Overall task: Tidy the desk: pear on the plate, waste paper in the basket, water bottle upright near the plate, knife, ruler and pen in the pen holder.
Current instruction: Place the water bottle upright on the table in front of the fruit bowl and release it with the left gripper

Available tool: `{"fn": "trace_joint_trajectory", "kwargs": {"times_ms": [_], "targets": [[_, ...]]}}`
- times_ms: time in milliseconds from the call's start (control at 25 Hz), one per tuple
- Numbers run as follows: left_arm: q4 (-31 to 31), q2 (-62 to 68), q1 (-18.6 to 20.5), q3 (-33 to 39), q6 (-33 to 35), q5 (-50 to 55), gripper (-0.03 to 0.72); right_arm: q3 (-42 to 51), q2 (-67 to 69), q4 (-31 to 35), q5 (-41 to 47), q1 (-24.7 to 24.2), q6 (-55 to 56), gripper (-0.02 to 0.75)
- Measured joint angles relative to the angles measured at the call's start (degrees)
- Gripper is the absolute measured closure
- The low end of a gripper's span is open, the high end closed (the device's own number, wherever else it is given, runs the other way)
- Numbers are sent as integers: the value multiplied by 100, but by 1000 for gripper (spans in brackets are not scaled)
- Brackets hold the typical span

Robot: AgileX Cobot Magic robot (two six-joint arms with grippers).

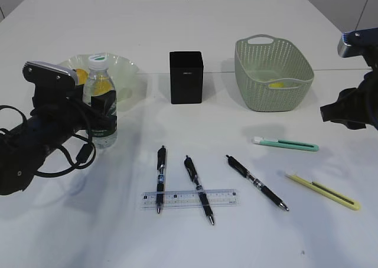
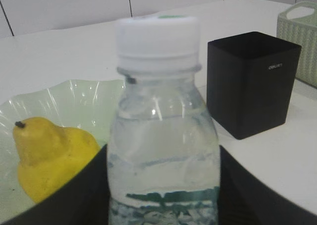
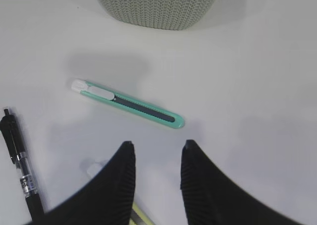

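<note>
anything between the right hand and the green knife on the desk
Nothing visible. In the right wrist view the right hand hangs open above the desk, and the green knife lies just ahead of its fingertips with only bare tabletop between. A black pen lies off to the side, clear of that path.

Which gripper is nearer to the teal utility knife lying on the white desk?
The right gripper: it hangs open above the teal utility knife, not touching it. The left gripper is far across the desk, shut on the upright clear plastic water bottle beside the green glass plate.
</note>
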Motion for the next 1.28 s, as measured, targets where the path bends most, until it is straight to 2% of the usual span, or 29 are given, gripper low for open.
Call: {"fn": "trace_joint_trajectory", "kwargs": {"times_ms": [1280], "targets": [[0,99,0,-40,-48,-160,316,0,0,-8,-102,0,0,499]]}}
